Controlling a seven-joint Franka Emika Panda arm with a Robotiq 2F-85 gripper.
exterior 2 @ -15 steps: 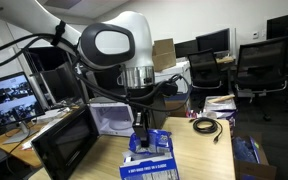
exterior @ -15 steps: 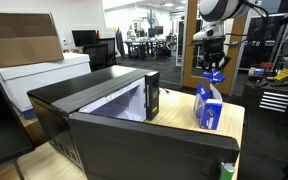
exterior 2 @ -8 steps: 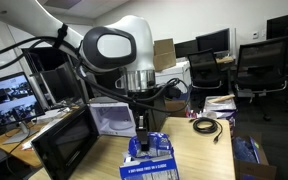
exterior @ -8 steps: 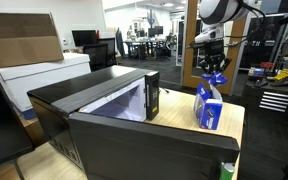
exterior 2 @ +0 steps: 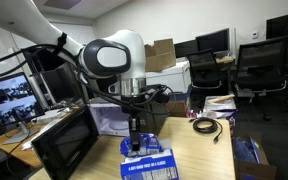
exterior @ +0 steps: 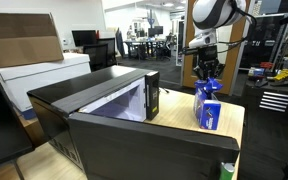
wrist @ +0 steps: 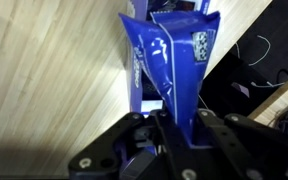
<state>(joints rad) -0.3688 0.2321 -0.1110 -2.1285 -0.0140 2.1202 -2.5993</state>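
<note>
blue packet has its top hidden inside the gripper.

The gripper is pinching a blue packet over a blue carton standing on the near wooden table, a black microwave sitting left, a coiled cable lying farther right.

In an exterior view, the carton stands on the table, right of the microwave; a cable lies farther back.
</note>
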